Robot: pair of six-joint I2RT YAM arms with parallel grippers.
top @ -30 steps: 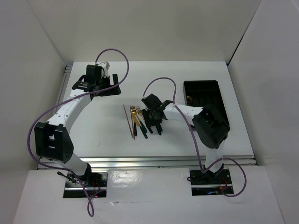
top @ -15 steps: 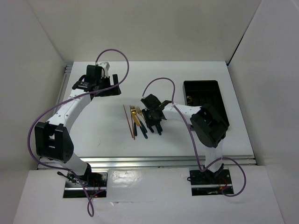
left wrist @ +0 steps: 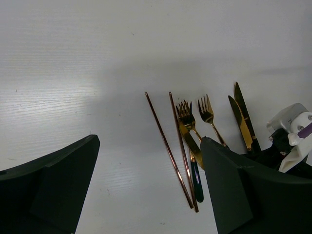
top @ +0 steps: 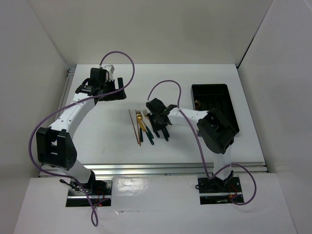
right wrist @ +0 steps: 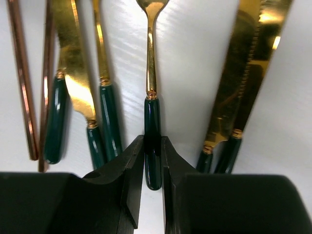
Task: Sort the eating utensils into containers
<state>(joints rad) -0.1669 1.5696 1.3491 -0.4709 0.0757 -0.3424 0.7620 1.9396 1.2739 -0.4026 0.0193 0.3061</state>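
Note:
The eating utensils (top: 142,126) lie in a row at mid-table: two brown chopsticks (left wrist: 168,146), gold forks and knives with dark green handles. My right gripper (right wrist: 152,145) is down among them, its two black fingers pressed against both sides of one fork's green handle (right wrist: 152,117); the fork still lies on the table. To the right of that fork lie two gold knives (right wrist: 234,87). The black tray (top: 195,88), the container, stands at the right. My left gripper (left wrist: 148,144) hangs open above the table at the back left, with the chopsticks seen between its fingers.
White walls close in the table at the back and both sides. A metal rail runs along the near edge. Purple cables loop over both arms. A small gold piece (top: 198,103) shows inside the tray.
The right gripper's jaws have narrowed onto the fork handle, and the right wrist has shifted slightly left. The left arm has not moved.

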